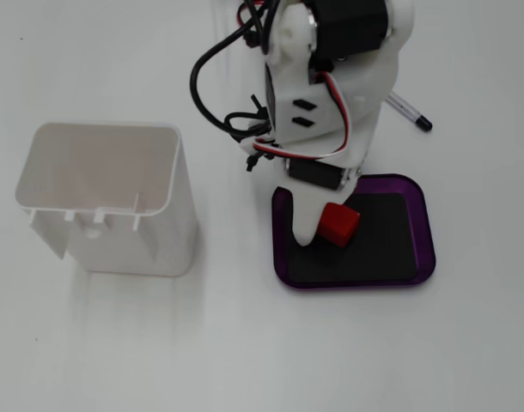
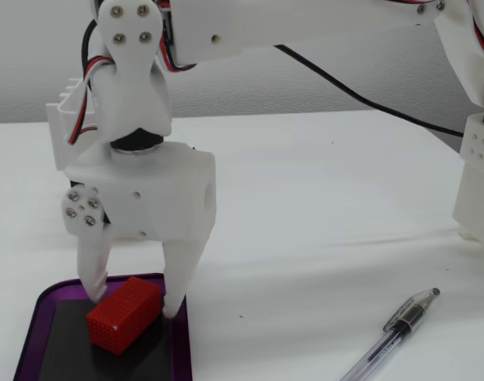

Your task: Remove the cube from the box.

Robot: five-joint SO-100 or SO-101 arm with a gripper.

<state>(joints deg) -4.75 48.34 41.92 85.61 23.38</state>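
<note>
The red cube (image 1: 341,225) lies flat on the black bottom of the purple box (image 1: 422,249), near its left side in a fixed view from above. In the low fixed view the cube (image 2: 121,316) sits at the box's (image 2: 42,301) far end. My gripper (image 2: 133,302) points straight down, open, with one white finger on each side of the cube's far end. From above, my gripper (image 1: 325,216) shows only its left finger (image 1: 305,221) beside the cube; the wrist hides the other. I cannot tell whether the fingers touch the cube.
A tall white container (image 1: 105,201) stands open to the left of the box. A pen (image 1: 409,112) lies behind the arm and shows at lower right in the low view as pen (image 2: 393,333). The arm's base (image 2: 476,175) stands at the right.
</note>
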